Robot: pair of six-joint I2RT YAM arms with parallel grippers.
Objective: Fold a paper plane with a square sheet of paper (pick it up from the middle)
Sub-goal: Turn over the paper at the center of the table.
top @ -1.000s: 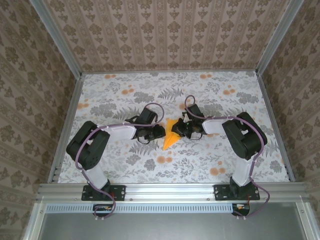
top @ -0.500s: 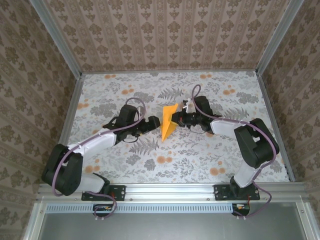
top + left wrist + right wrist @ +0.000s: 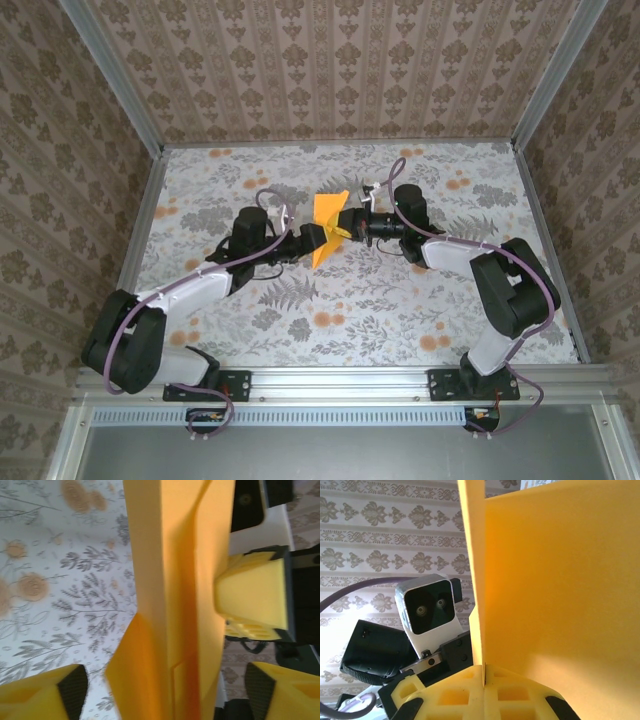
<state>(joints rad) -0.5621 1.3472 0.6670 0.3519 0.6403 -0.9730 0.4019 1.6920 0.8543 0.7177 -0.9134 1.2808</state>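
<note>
Top external view showed the part-folded paper plane held clear of the worktop, pinched by the closed right tool, its long crease running far-to-near between the jaws of the wide-spread left tool.

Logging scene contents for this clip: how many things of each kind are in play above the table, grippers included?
folded orange-yellow paper: 1
grippers: 2 (left gripper, right gripper)
Total: 3

Overhead; wrists near, prob. sharing paper
</note>
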